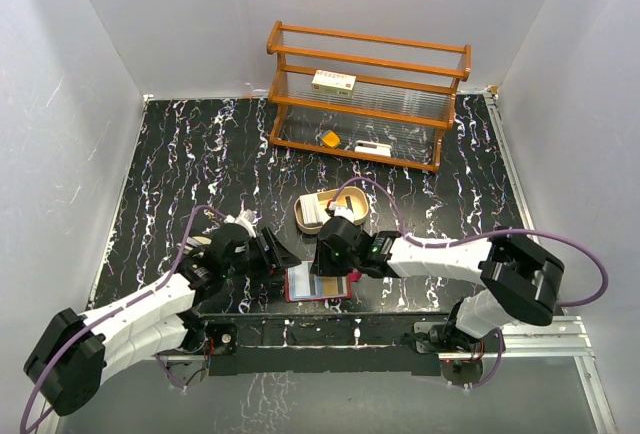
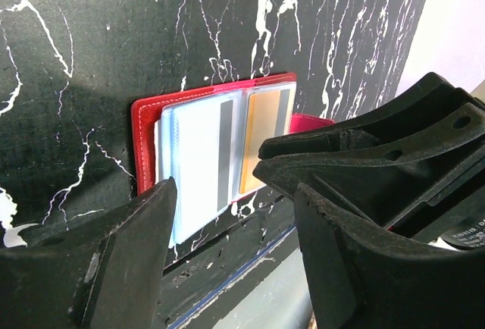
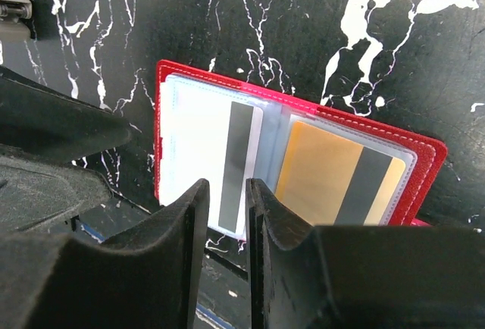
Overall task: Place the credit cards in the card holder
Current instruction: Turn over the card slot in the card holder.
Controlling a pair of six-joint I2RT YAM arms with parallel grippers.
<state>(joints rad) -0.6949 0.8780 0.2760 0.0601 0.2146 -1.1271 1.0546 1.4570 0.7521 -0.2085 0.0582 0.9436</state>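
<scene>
Open red card holder point(image 3: 292, 143) with clear pockets, near table point(image 1: 180, 174) edge; white card point(image 3: 201, 151) in left pocket, yellow card point(image 3: 326, 173) in right. Grippers: left gripper point(image 2: 212, 177) wide apart, empty; right gripper point(image 3: 226, 189) narrow gap, empty. Near edge partly hidden behind fingers in wrist views.

Two white-shelled limbs here, left arm point(image 1: 140, 309) and right arm point(image 1: 440, 254), with black motor blocks at the joints and purple cables point(image 1: 575, 247) looping. The left claw point(image 2: 231, 192) and right claw point(image 3: 226, 192) are matte black and rough-textured.

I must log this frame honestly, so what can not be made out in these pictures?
Cards in the tray: top view, uncountable, partly behind the right gripper.
Card holder near edge: both wrist views, partly covered by fingers.
Print on the white box: top view, too small.
</scene>
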